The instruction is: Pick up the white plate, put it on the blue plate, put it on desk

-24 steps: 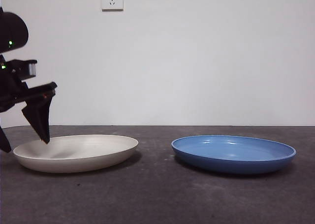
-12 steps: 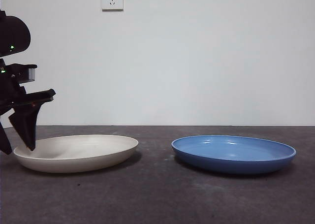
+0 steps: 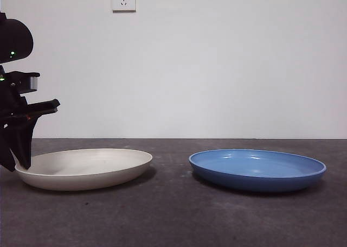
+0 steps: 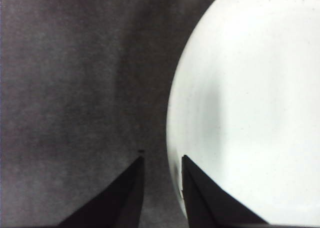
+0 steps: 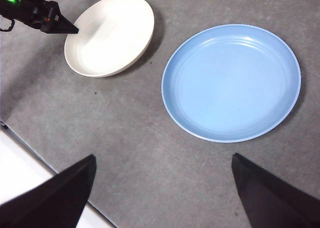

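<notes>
Now the left gripper straddles the white plate's outer rim, jaws slightly parted, one inside, one outside, holding nothing yet; the right gripper waits wide open over the counter.

Left arm low at the white plate's rim; right arm held high, waiting.

We note the left gripper tilted steeply down at the outer edge of the white plate. In its wrist view its jaws stand slightly apart, one over the plate's rim, the other outside it above the desk; whether they touch the rim we cannot tell. Green indicator lights glow on the arm's dark body. The right gripper hangs well above the desk, its jaws spread wide and holding nothing.
</notes>
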